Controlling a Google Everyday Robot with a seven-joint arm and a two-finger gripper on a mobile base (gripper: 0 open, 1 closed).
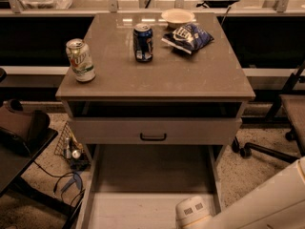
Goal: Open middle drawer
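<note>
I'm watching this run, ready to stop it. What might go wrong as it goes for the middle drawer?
1. The tool sits low at the picture's bottom edge, over the pulled-out bottom drawer; rising to the handle, the arm may clip that drawer's right wall.
2. The middle drawer has a small handle, so the tool may miss it.
3. A hard tug may tip the green can near the top's left edge.
</note>
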